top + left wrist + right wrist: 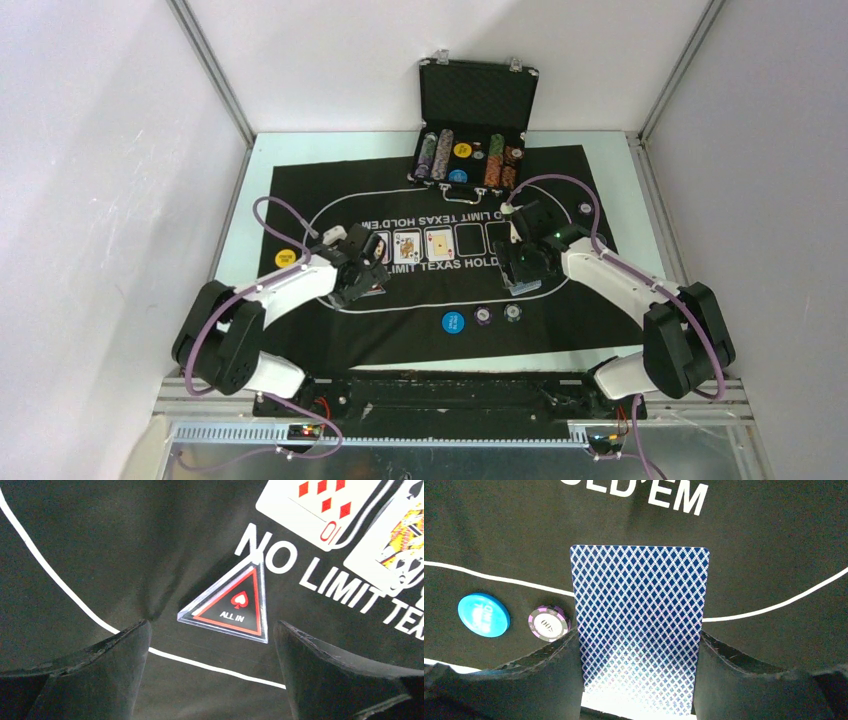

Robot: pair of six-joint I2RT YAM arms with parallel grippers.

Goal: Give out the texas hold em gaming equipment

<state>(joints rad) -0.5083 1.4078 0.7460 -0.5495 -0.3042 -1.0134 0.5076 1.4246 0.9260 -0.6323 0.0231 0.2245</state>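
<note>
My right gripper [638, 632] is shut on a blue-backed playing card [639, 595], held edge to edge between the fingers above the black felt mat [774, 555]. In the top view it [522, 272] hovers right of the mat's middle. My left gripper [212, 625] is open and empty, low over the mat [100, 555]. A clear triangular "ALL IN" marker [232, 605] lies just ahead of the jaws. Three face-up cards [408, 243] lie in a row beside the left gripper [362, 280]. A blue button [484, 615] and a purple chip [549, 622] lie left of the held card.
The open black case [475, 100] holds stacks of chips at the mat's far edge. A yellow button [285, 257] lies at the mat's left. A blue button [453, 322] and two chips [483, 316] lie near the front. Another chip [585, 209] lies far right.
</note>
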